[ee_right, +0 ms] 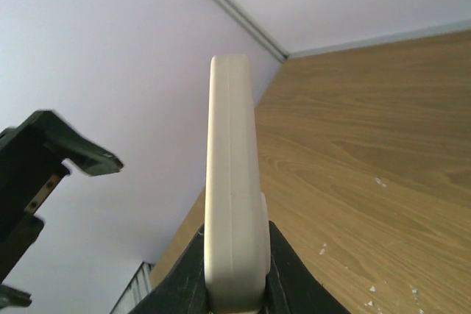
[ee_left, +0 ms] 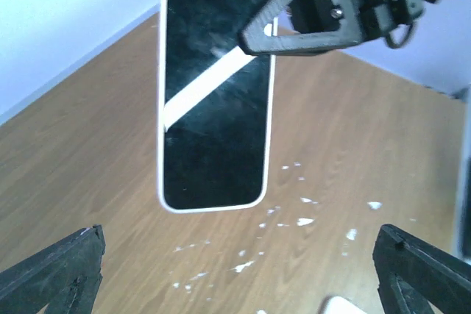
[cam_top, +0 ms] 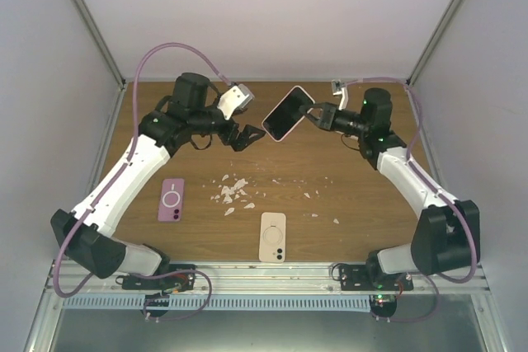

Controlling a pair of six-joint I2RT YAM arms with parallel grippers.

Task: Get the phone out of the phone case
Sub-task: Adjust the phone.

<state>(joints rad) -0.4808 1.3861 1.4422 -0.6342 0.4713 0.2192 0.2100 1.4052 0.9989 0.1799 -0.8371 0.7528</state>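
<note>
Wood bench [cam_top: 355, 171], white walls: right hand [cam_top: 314, 113] clamped on one end of the phone [ee_left: 213, 152] in its cream phone case [ee_right: 232, 182], held off the surface toward 12 o'clock; left hand [cam_top: 247, 136] spread wide at its 9 o'clock, not touching; white flakes [cam_top: 233, 191] mid-bench

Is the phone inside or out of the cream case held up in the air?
Inside: the black-screened phone sits framed by the rim of the cream case, pinched in the right gripper.
</note>
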